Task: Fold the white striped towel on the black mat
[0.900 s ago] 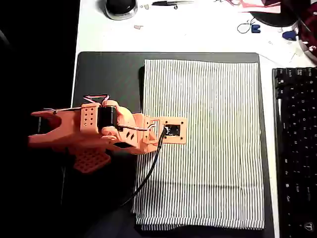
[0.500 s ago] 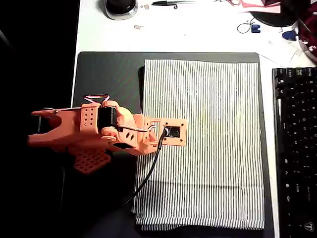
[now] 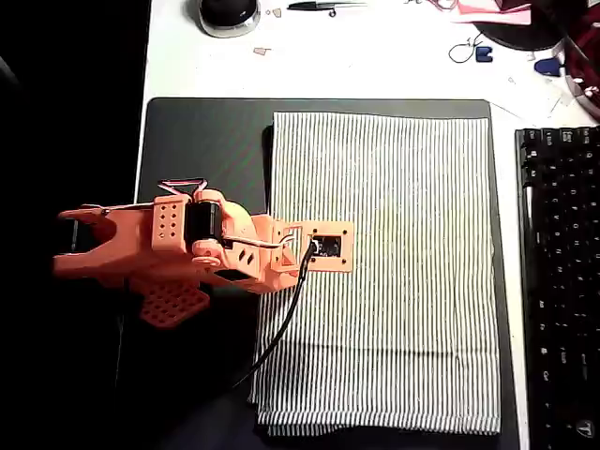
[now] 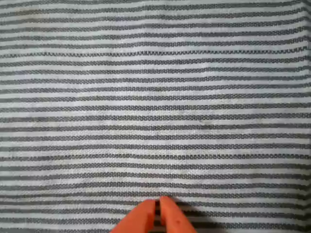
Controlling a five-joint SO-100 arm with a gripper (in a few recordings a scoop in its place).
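The white striped towel (image 3: 394, 272) lies flat on the black mat (image 3: 206, 141) and covers its right two thirds. It reaches close to the mat's right and lower edges. My orange arm (image 3: 187, 244) comes in from the left, its wrist over the towel's left edge at mid-height. In the wrist view the striped towel (image 4: 155, 97) is seen close up, and my gripper (image 4: 158, 214) shows at the bottom with both orange fingertips (image 4: 171, 218) pressed together. It is shut just above the cloth, with nothing visible between the tips.
A black keyboard (image 3: 561, 281) lies right of the mat. On the white desk beyond the mat's far edge sit a round dark object (image 3: 229, 14), a pen (image 3: 314, 7) and small clutter (image 3: 478, 52). A black cable (image 3: 281, 328) trails from the wrist over the towel's left edge.
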